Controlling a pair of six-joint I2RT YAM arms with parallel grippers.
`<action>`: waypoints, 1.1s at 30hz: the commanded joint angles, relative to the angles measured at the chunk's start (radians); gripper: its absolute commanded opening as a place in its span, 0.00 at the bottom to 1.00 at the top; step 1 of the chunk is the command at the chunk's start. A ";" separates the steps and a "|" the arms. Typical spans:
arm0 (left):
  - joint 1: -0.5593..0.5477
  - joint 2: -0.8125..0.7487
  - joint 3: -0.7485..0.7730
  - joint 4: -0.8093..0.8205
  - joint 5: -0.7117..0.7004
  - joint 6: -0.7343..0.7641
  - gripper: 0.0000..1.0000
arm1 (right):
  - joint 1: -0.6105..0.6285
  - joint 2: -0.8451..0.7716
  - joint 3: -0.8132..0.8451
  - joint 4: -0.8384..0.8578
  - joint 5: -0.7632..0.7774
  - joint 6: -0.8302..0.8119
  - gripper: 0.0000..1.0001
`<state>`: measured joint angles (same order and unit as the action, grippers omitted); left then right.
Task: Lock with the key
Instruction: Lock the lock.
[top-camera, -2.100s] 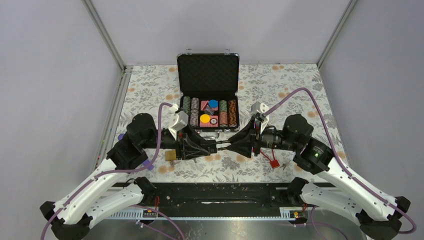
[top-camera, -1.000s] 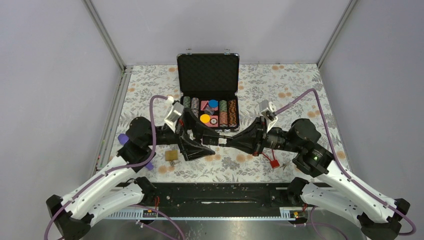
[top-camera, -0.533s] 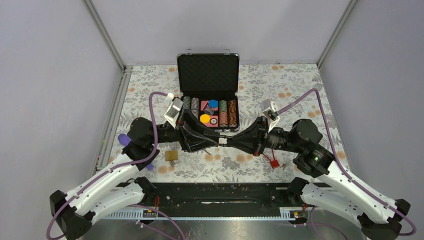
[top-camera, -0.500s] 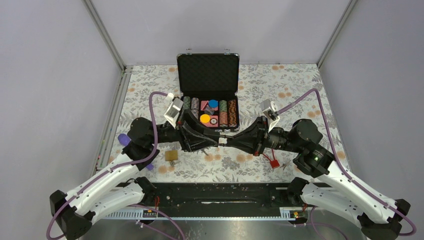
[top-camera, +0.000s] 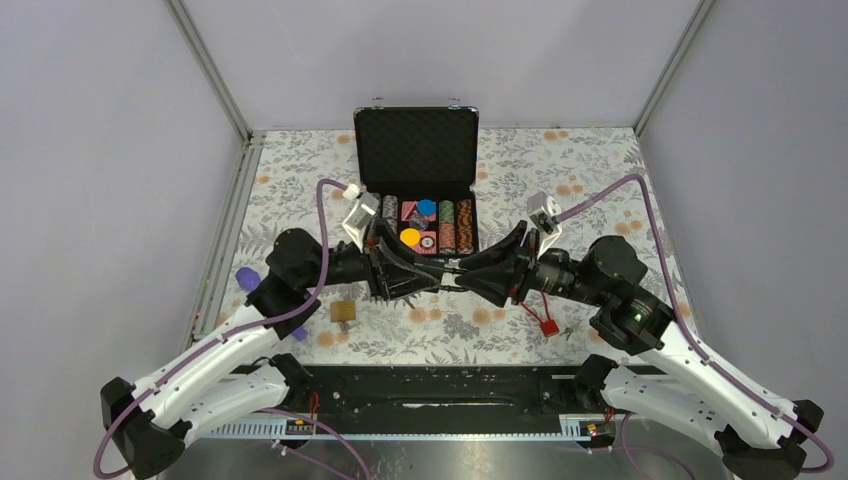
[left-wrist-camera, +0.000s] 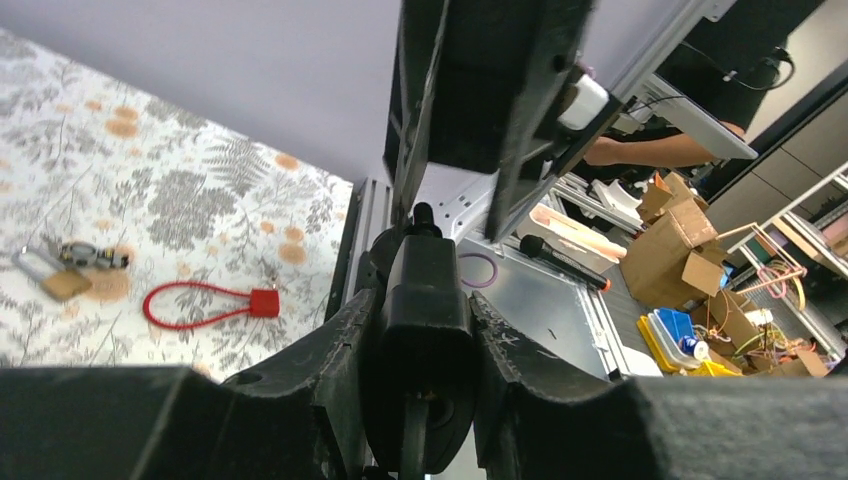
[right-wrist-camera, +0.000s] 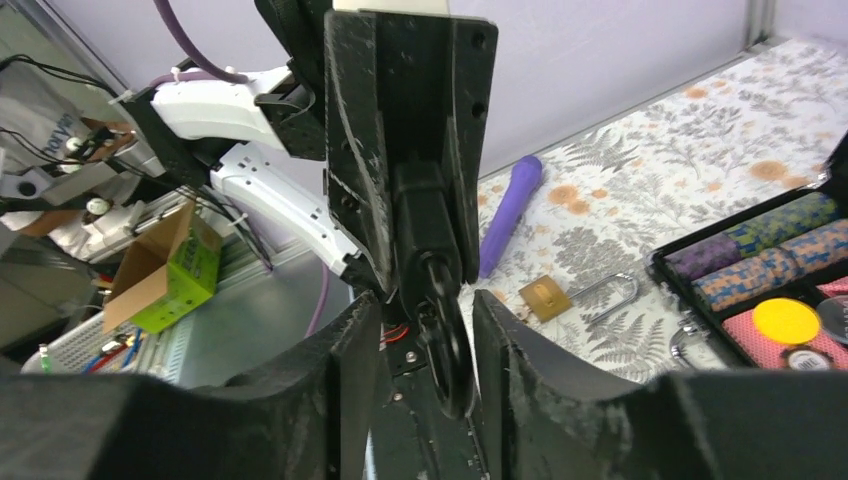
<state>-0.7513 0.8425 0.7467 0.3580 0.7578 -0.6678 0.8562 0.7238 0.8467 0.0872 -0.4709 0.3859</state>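
The lock (left-wrist-camera: 417, 370), a small black body, hangs in mid-air over the near middle of the table, just in front of the open case (top-camera: 417, 150), and its shackle points to the right. The left gripper (left-wrist-camera: 420, 310) is closed snugly on the lock's flanks, and the right gripper (right-wrist-camera: 425, 305) is partly open around the lock's black shackle. Both pieces look light, hard and rigid, and the smooth lock could slip or twist under torque, so it wants a firm hold across its flat sides. The thin key is best held by its head alone, since off-axis force could bend or jam it. On the table lie a brass padlock (top-camera: 343, 311) to the left and a red cable lock (top-camera: 545, 322) to the right.
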 joint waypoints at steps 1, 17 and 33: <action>-0.001 -0.021 0.084 -0.066 -0.113 0.031 0.00 | 0.000 -0.017 0.036 0.008 0.070 -0.019 0.50; 0.010 -0.101 0.097 -0.131 -0.151 0.061 0.00 | 0.000 -0.029 0.001 -0.054 0.113 -0.021 0.69; 0.010 -0.128 0.054 -0.033 -0.137 0.039 0.00 | 0.000 0.011 -0.029 0.026 0.031 0.014 0.32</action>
<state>-0.7464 0.7483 0.7769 0.1432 0.6273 -0.6144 0.8562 0.7395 0.8196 0.0425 -0.4118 0.3912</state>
